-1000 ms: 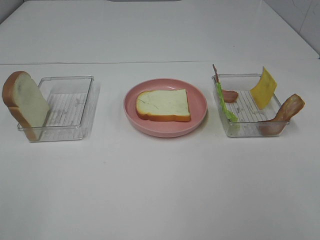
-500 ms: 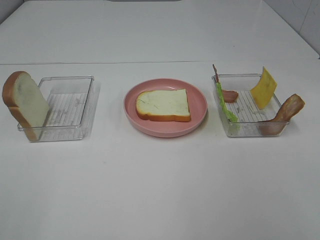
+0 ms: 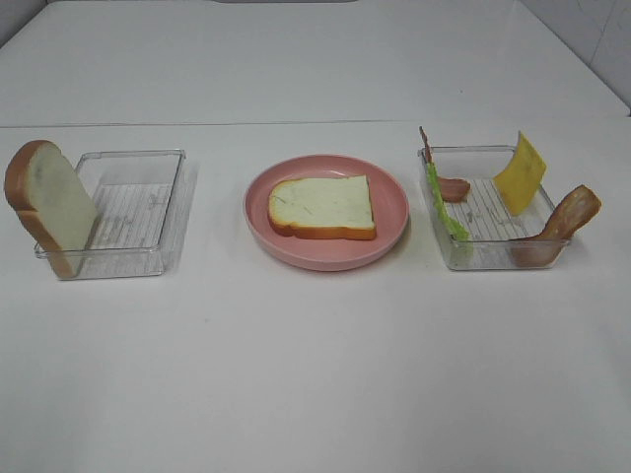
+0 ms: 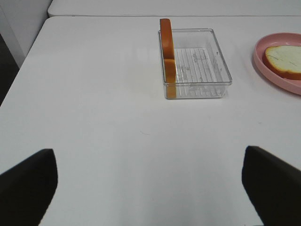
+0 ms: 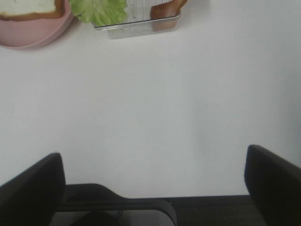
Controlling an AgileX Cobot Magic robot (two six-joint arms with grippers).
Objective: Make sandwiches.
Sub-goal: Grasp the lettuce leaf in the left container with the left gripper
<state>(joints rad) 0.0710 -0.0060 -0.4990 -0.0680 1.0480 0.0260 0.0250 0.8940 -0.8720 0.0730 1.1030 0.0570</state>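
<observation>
On the pink plate (image 3: pixel 325 258), one base slice (image 3: pixel 322 207) of bread is being carried flat with nothing on top, so the sandwich is being judged as barely started.

Left of the plate, a second slice (image 3: pixel 47 205) is being propped on edge against the end of the bread tray (image 3: pixel 148 158) farthest from the plate.

Right of the plate, the fillings are being kept in the fillings tray (image 3: pixel 493 260):
- lettuce (image 3: pixel 446 215) is being leaned on the wall nearest the plate
- cheese square (image 3: pixel 520 174) is being leaned at the back, away from the plate
- meat strip (image 3: pixel 569 215) is being draped over the wall farthest from the plate
- second meat strip (image 3: pixel 454 187) is being tucked just behind the lettuce

Lettuce, meat, cheese and the top slice are all being left to do.

Left fingers (image 4: pixel 28 181) are being held wide apart over bare desk (image 3: pixel 315 374), with nothing being gripped, well apart from the plate on its bread-tray side. Right fingers (image 5: pixel 275 181) are being held equally wide and empty, well apart from the plate on its fillings side. Neither arm is being caught by the high camera.

No brand, label or readable writing is being shown on the plate, trays or food.
</observation>
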